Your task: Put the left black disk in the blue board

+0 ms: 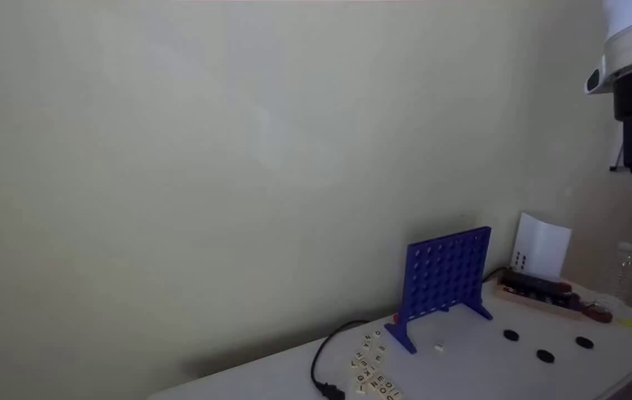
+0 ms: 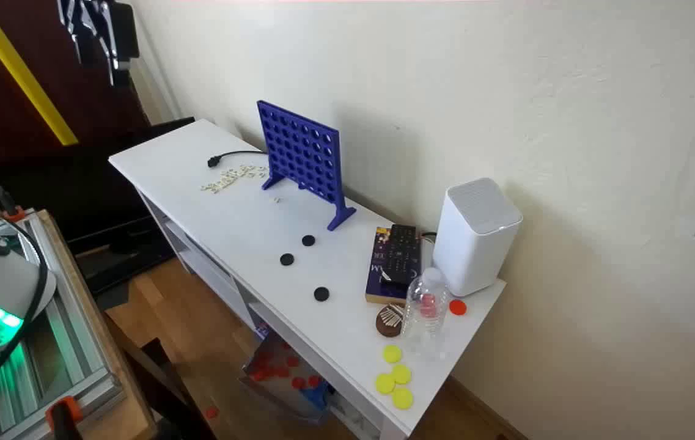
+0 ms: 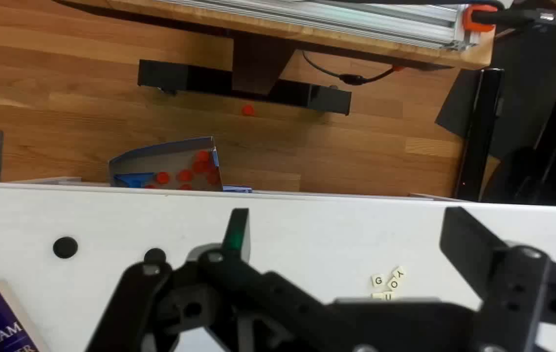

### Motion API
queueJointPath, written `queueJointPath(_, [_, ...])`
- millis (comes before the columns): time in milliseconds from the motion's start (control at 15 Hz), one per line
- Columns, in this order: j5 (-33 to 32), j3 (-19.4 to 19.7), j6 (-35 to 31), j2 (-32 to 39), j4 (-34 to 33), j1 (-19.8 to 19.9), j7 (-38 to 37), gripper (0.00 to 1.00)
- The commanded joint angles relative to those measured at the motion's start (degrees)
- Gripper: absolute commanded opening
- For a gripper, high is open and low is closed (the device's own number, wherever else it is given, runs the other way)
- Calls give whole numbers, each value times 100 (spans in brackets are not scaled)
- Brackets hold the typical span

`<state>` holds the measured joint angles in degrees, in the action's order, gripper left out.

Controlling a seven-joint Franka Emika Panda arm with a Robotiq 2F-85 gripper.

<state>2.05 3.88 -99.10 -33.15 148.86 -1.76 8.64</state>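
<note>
The blue board (image 1: 446, 275) (image 2: 301, 150) stands upright on its feet on the white table, close to the wall; the wrist view does not include it. Three flat black disks lie in front of it: one nearest the board (image 1: 511, 335) (image 2: 308, 241), a disk nearer the front edge (image 1: 545, 356) (image 2: 286, 260), and a disk farther along (image 1: 585, 342) (image 2: 321, 294). Which counts as left differs between the exterior views. Two disks (image 3: 65, 248) show in the wrist view. My gripper (image 3: 348, 217) (image 2: 102, 68) hangs high above the table, open, with nothing between its fingers.
Letter tiles (image 2: 231, 177) and a black cable (image 1: 324, 355) lie beside the board. A book (image 2: 378, 269) with a remote on it, a clear bottle (image 2: 425, 318), a white box (image 2: 475, 238) and several yellow disks (image 2: 402, 398) occupy the other end. A box with red disks (image 3: 170, 168) sits below.
</note>
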Motion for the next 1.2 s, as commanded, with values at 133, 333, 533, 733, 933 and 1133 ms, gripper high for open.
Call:
queueJointPath(133, [18,-40,17,3,-12,42,16,100])
queueJointPath(333, [18,-40,17,3,-12,42,16,100])
queueJointPath(533, [-10,181,-353,582,-44,172,211,100])
queueJointPath(733, [-254,380,-1102,1110,90,307,658,100])
queueJointPath(933, [-477,506,-1910,1770,156,475,932,100])
queueJointPath(1133, [-622,663,-2561,2609,58,673,1140,100])
